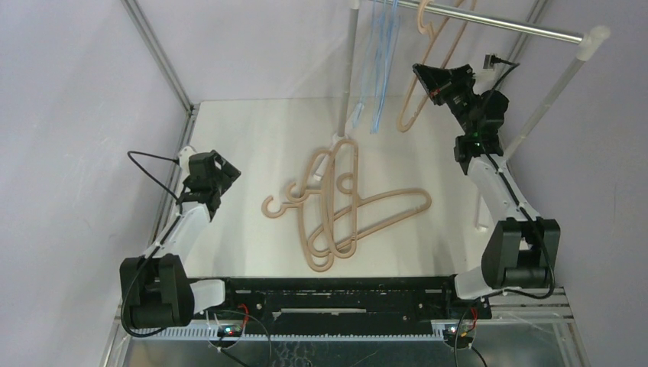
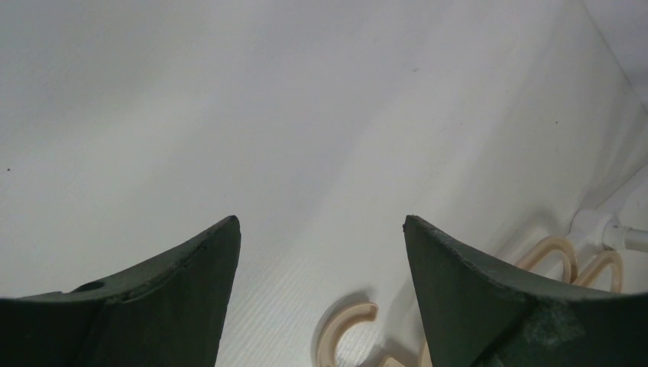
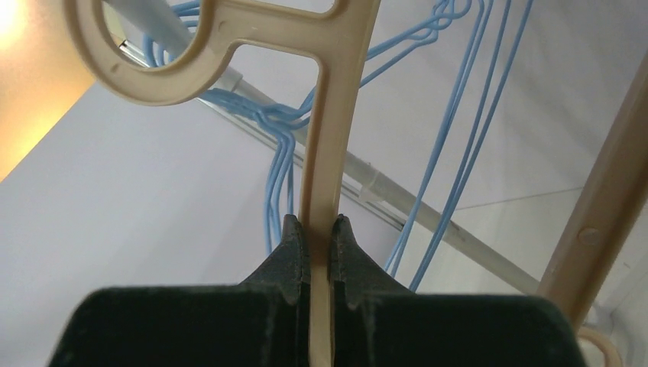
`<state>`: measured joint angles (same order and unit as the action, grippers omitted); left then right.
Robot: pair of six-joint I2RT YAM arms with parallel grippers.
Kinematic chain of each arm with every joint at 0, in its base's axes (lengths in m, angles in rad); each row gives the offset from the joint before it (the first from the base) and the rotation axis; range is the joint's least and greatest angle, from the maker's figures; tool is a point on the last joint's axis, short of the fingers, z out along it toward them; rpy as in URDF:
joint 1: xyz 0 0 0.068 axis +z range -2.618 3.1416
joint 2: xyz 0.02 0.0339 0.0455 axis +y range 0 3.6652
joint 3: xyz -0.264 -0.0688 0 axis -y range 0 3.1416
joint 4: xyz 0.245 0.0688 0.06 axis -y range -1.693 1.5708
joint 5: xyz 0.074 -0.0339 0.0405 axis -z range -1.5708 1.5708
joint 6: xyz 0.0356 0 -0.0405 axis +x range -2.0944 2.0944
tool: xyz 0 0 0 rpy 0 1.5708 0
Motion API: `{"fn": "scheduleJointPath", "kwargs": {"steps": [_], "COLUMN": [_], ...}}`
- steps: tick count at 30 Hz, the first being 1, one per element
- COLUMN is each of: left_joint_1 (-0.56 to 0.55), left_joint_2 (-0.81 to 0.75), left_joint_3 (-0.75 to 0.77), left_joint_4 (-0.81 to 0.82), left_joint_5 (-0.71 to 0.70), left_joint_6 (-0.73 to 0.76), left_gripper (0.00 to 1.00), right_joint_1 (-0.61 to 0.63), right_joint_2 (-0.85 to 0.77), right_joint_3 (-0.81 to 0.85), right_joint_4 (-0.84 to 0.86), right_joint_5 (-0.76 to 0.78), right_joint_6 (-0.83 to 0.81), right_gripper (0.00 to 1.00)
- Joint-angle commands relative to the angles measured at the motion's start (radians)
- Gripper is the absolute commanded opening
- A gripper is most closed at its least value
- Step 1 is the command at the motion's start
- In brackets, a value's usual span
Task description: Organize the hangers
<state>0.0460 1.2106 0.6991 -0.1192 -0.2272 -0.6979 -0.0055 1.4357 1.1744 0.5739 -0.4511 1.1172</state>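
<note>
The right gripper (image 3: 321,248) is clamped on the flat stem of a tan hanger (image 3: 336,145), its 2 dark fingers (image 3: 286,260) pressed against either side of the stem with only the plastic between them. The left gripper (image 2: 321,225) stands partly apart, with nothing between its jaws and touching nothing.

The right arm reaches up and back, its wrist raised close to the silver rail (image 1: 497,24). The left arm is bent low on the left side, with its gripper (image 1: 227,172) above the white table (image 1: 244,130).

The overhead view shows the held hanger (image 1: 413,99) hanging beside the blue hangers (image 1: 384,69) on the rail, and a pile of tan hangers (image 1: 344,210) lying overlapped at mid-table. Only the right wrist view shows the grip up close, the rail (image 3: 367,180) visible through the hanger's round hook, and the blue hangers (image 3: 458,115) behind it. The left wrist view shows a few tan hooks (image 2: 344,329) of the pile and a white post base (image 2: 600,228).
</note>
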Motion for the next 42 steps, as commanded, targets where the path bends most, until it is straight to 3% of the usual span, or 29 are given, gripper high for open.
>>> {"fn": "scheduleJointPath", "kwargs": {"steps": [1,9,16,27,42], "left_joint_1": [-0.003,-0.005,-0.005,-0.018,-0.056], "left_joint_2": [0.004,0.030,0.034,0.020,0.021], "left_joint_3": [-0.011,-0.002,-0.007,-0.019,-0.021], "left_joint_4": [0.047,0.053,0.061,0.081,0.093], "left_joint_5": [-0.022,-0.024,-0.022,-0.001,-0.003], "left_joint_6": [0.046,0.052,0.053,0.064,0.072], "left_gripper": [0.83,0.83,0.83,0.87,0.89], "right_joint_1": [-0.011,-0.006,0.025,0.107,0.206], "right_joint_2": [0.065,0.145,0.142,-0.031,-0.343], "right_joint_3": [0.074,0.111,0.122,0.030,-0.103], "right_joint_4": [0.076,0.072,-0.059,-0.279,-0.481], "right_joint_5": [-0.009,-0.028,-0.010,0.204,0.493], "right_joint_6": [0.031,0.036,-0.065,-0.293,-0.555], "right_gripper": [0.00,0.00,0.11,0.65,0.82]}}
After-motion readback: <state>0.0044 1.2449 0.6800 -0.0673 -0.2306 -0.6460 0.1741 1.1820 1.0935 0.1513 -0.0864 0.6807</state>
